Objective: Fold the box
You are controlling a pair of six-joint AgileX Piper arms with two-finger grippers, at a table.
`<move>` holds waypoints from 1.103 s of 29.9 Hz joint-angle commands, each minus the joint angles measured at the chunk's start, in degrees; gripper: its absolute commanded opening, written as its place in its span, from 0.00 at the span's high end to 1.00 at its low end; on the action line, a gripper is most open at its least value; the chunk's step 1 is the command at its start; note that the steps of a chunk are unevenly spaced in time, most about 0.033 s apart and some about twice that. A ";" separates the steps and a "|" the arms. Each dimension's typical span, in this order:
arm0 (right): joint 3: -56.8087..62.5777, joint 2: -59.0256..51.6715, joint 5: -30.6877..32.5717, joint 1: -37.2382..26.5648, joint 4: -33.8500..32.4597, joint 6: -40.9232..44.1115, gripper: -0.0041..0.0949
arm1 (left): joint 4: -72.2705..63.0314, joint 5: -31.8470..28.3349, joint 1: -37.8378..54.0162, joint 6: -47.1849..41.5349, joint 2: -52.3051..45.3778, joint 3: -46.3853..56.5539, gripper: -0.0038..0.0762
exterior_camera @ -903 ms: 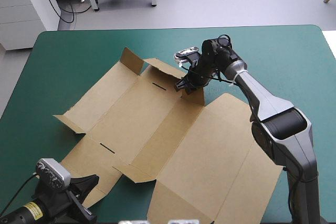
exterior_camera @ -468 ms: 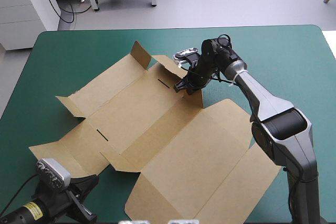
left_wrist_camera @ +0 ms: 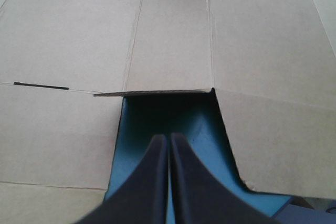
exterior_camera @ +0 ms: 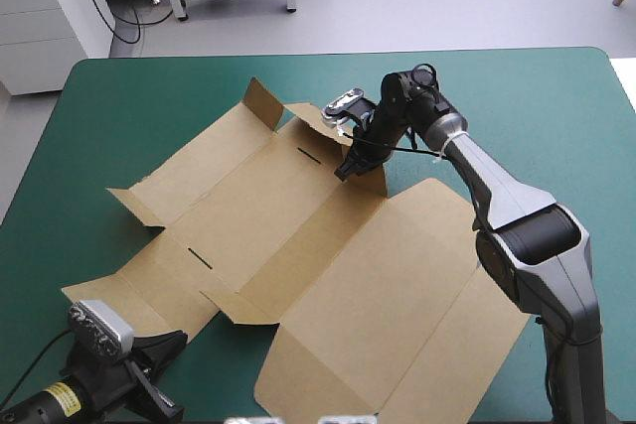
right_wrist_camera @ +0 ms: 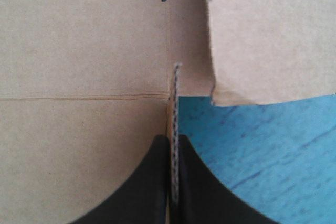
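- Pinching an upright flap (right_wrist_camera: 175, 93) at the far side of the box (exterior_camera: 298, 245) with the right gripper (exterior_camera: 346, 168), black fingers (right_wrist_camera: 152, 182) all but closed on the board's edge.
- Stretching the right arm (exterior_camera: 497, 196) along the box's right side, wrist angled down.
- Keeping the left gripper (left_wrist_camera: 168, 139) low at the box's near left edge, fingers (left_wrist_camera: 147, 182) pressed together in one pointed arch aimed at the box.

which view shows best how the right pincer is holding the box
The right wrist view: the box's raised flap edge sits clamped in the right pincer. The high view shows that pincer at the far flap, the contact too small to read. The left wrist view shows only flat board, no grip.
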 commanded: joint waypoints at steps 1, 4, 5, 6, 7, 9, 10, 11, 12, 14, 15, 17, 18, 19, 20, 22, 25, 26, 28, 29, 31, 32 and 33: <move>-3.73 -3.67 -1.53 -0.27 0.06 -11.05 0.98 | -1.68 -3.17 -0.30 -0.35 0.71 -1.95 0.96; -6.15 -3.67 -2.67 -0.27 0.17 -18.07 0.98 | -1.68 -3.17 -0.30 -0.35 0.71 -1.95 0.96; -6.80 -3.59 -3.08 -0.27 0.59 -20.62 0.98 | -1.68 -3.17 -0.30 -0.35 0.71 -1.95 0.96; -7.07 -3.54 -3.55 -0.27 1.37 -22.93 0.98 | -1.68 -3.17 -0.30 -0.35 0.71 -1.95 0.96; -7.36 -3.54 -3.73 -0.27 2.51 -24.90 0.98 | -1.68 -3.17 -0.30 -0.35 0.71 -1.95 0.96; -7.52 -3.44 -4.11 -0.27 4.86 -27.82 0.98 | -1.68 -3.17 -0.30 -0.35 0.71 -1.95 0.96; -7.60 -3.44 -4.00 -0.27 6.31 -29.35 0.98 | -1.68 -3.17 -0.30 -0.35 0.71 -1.95 0.96; -7.60 -3.44 -3.73 -0.02 7.57 -30.78 0.98 | -1.68 -3.17 -0.30 -0.35 0.71 -1.95 0.96; -7.60 -3.44 -3.47 0.22 8.11 -31.66 0.98 | -1.68 -3.17 -0.30 -0.35 0.71 -1.95 0.96; -7.60 -3.44 -2.65 1.19 8.02 -34.46 0.98 | -1.68 -3.17 -0.30 -0.35 0.71 -1.95 0.96; -7.60 -3.44 -2.24 1.70 8.02 -35.54 0.98 | -1.68 -3.17 -0.30 -0.35 0.71 -1.95 0.96; -7.60 -3.44 -2.22 3.14 8.02 -37.71 0.98 | -1.68 -3.17 -0.30 -0.35 0.71 -1.95 0.96; -7.60 -3.44 -2.22 3.71 8.26 -38.66 0.98 | -1.68 -3.17 -0.30 -0.35 0.71 -1.95 0.96; -7.60 -3.44 -2.50 4.59 8.37 -39.77 0.98 | -1.68 -3.17 -0.30 -0.35 0.71 -1.95 0.96; -7.60 -3.44 -2.59 5.18 8.53 -40.40 0.98 | -1.68 -3.17 -0.30 -0.35 0.71 -1.95 0.96; -7.60 -3.44 -2.95 6.53 8.64 -40.87 0.98 | -1.68 -3.17 -0.30 -0.35 0.71 -1.95 0.96; -7.60 -3.44 -2.87 7.85 9.32 -41.15 0.98 | -1.68 -3.17 -0.30 -0.35 0.71 -1.95 0.96; -7.60 -3.44 -2.67 8.23 10.03 -41.27 0.98 | -1.68 -3.17 -0.30 -0.53 0.71 -1.95 0.96; -7.60 -3.44 -2.66 8.86 10.95 -41.96 0.98 | -1.68 -3.17 -0.30 -0.60 0.71 -1.95 0.96; -7.60 -3.44 -2.66 8.87 10.95 -41.96 0.98 | -1.68 -3.17 -0.30 -0.60 0.71 -1.95 0.96; -7.60 -3.44 -2.66 8.87 10.97 -41.85 0.98 | -1.68 -3.17 -0.30 -0.60 0.71 -1.95 0.96; -7.60 -3.44 -2.66 8.87 10.68 -41.40 0.98 | -1.68 -3.17 -0.30 -0.60 0.71 -1.95 0.96; -7.60 -3.44 -2.66 8.87 10.07 -40.35 0.98 | -1.68 -3.17 -0.30 -0.60 0.71 -1.95 0.96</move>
